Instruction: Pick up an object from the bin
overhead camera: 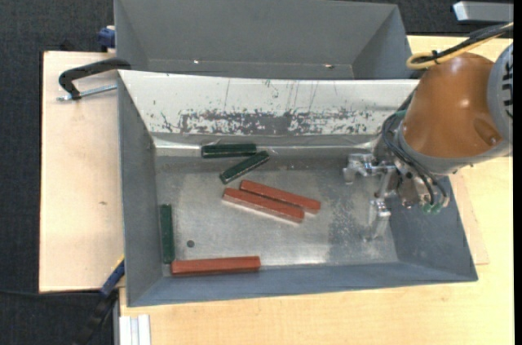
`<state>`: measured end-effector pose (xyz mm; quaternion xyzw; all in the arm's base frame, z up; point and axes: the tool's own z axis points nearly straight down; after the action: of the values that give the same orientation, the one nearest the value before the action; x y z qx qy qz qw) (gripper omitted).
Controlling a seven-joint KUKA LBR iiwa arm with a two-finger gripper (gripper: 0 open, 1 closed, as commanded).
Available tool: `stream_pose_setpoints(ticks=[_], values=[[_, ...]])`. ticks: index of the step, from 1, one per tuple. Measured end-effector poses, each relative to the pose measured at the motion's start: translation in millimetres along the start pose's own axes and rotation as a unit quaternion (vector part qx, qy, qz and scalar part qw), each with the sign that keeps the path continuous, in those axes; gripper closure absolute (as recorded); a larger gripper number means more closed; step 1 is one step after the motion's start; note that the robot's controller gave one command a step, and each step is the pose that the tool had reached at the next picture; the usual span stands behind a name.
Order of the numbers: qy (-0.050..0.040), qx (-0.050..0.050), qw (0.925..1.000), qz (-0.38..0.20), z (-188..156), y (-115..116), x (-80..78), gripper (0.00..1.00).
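Closest to me, along the front wall of the grey metal bin (pixel 342 276), a reddish-brown bar (pixel 215 264) lies flat and lengthwise, its left end almost in the front left corner. Just beside that end, a dark green bar (pixel 166 233) runs along the foot of the left wall, pointing from front to back. A small dark spot (pixel 190 245) sits on the floor near it. Further in, about the middle of the floor, two red bars (pixel 273 201) lie side by side and touching, both slanting down toward the right. Off to the right of them, past a stretch of bare scuffed floor, the gripper (pixel 373 190) hangs low over the right part of the bin. Bare metal is under it, and it stands apart from every bar. The pair of red bars is the nearest thing to it, and from here I cannot tell whether it is released or clenched. Above it swells the orange cover (pixel 453 119) on the arm's wrist, hiding the bin's right back corner. Behind the red pair, a green bar (pixel 245 166) lies at a slant. Its upper right end comes close to another dark green bar (pixel 229 148), which lies level at the foot of the back wall (pixel 269 95). That wall is pale and carries a band of dark flecks and thin scratches across its lower part.
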<state>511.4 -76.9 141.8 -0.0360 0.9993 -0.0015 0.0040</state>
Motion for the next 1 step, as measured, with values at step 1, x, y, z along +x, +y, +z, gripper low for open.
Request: stream_pose_setpoints(ticks=[1], values=[[0.0012, -0.002, 0.9999, -0.014, 66.5, 53.9, -52.2, 1.00]])
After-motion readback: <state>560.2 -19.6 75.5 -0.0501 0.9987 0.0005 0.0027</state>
